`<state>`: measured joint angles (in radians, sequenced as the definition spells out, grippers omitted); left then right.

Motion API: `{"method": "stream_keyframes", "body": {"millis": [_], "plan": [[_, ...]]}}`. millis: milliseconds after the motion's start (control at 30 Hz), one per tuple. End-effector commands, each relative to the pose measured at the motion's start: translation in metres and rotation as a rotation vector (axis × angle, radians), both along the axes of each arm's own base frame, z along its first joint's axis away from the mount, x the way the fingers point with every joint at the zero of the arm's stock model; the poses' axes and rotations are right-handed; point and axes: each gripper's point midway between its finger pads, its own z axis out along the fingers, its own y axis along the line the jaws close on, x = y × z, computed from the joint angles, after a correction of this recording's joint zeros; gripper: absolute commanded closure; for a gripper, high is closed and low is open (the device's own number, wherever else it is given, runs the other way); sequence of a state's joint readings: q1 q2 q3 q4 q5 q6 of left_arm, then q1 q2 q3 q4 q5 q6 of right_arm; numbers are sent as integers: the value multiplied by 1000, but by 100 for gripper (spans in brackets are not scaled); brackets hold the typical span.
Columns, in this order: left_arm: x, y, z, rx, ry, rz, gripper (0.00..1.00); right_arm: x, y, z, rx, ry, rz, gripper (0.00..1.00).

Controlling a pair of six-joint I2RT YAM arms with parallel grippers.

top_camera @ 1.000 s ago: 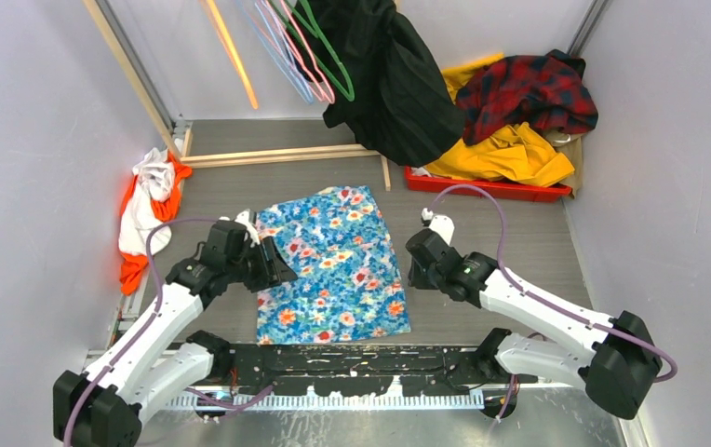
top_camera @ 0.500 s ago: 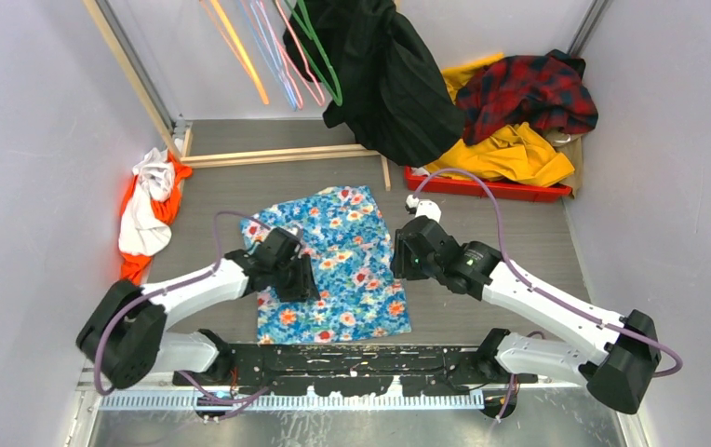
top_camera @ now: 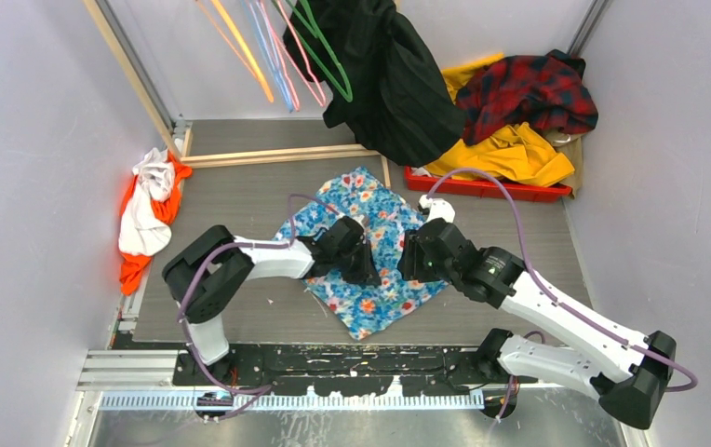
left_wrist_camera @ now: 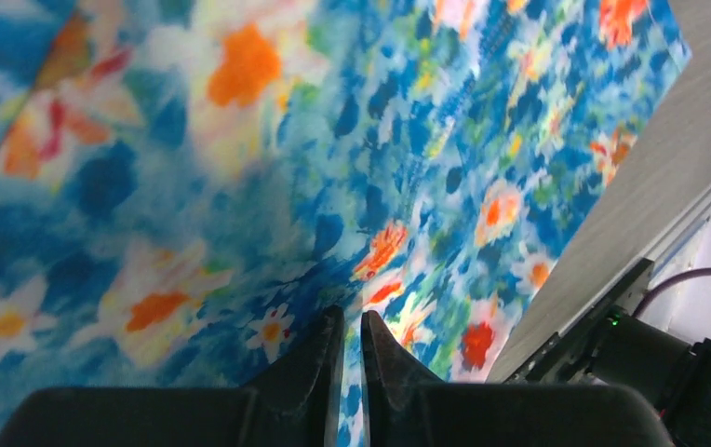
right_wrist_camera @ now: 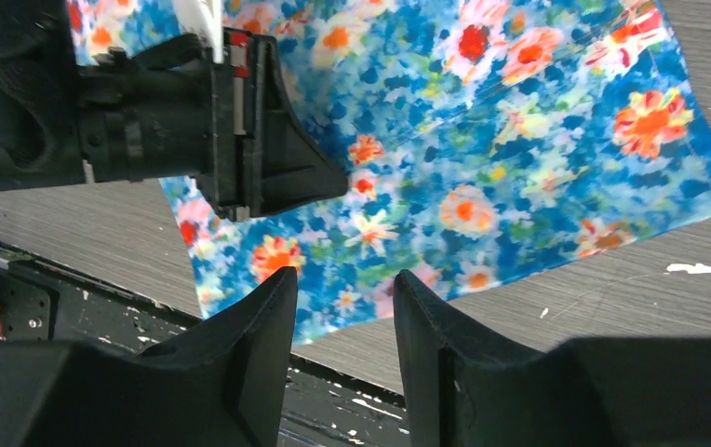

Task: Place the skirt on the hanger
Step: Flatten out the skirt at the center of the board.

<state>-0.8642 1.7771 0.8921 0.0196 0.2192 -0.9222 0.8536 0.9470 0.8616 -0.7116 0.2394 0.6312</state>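
1. Top view:
   - Shows the skirt flat on the bench at frame centre, turned to a diamond with one corner toward the top of the frame. Lay square-on and further lower left half a second ago.
   - Puts the left gripper on the middle of the cloth, swung in from the skirt's left edge, with the right gripper just beside it on the right.
   - Reads as a drag and turn of the garment to the right across the bench.
   - Finds the skirt not yet on any hanger, so most of the task is still ahead.

2. Left wrist view:
   - Fills almost wholly with flowered cloth, with bare bench only at the right edge.
   - Shows the fingers at bottom centre drawn together to a thin slit, with creases rising toward the tips.
   - Judged pinched on the skirt, in keeping with the cloth's travel alongside this arm.

3. Right wrist view:
   - Shows the right gripper spread apart at bottom centre, holding nothing, above the skirt's lower edge and the bare bench.
   - Catches the left gripper at upper left, tip down on the cloth.
   - Cannot tell which edge is the waist.
   - Probably calls next for a second hold on the skirt before any lift toward the hangers.
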Motion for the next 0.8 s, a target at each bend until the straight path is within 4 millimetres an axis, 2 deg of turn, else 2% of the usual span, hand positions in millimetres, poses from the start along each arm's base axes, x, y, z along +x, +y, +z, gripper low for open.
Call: {"method": "stream_keyframes", "body": {"millis": [0,67,167,233,267,333,467,500,533,633,700,767], "plan": [[-22,1,-31,102,58,-13,85,7,-8,25,-1,-73,-19,51],[-28,-9,-12,66,40,-32,84,7,-12,24,-18,-75,-27,50],[-35,-16,28,-9,-21,-44,80,8,-16,22,-29,-83,-41,48],[-37,-15,51,-45,-69,-59,79,11,-17,20,-38,-92,-54,47],[-32,-8,62,-32,-107,-43,78,11,-14,16,-36,-82,-49,47],[-24,15,81,32,-194,-2,74,7,0,5,-6,-34,-4,48],[-13,68,123,128,-329,73,46,1,43,-28,85,73,96,48],[-8,84,131,146,-343,104,44,-1,55,-36,106,89,128,48],[-4,99,133,157,-341,134,43,-4,66,-48,100,121,156,48],[14,149,123,167,-289,246,41,-17,103,-62,66,120,275,47],[24,171,122,173,-288,296,41,-22,124,-69,24,111,332,46],[30,184,121,199,-288,317,41,-20,132,-87,-43,125,332,46]]}}
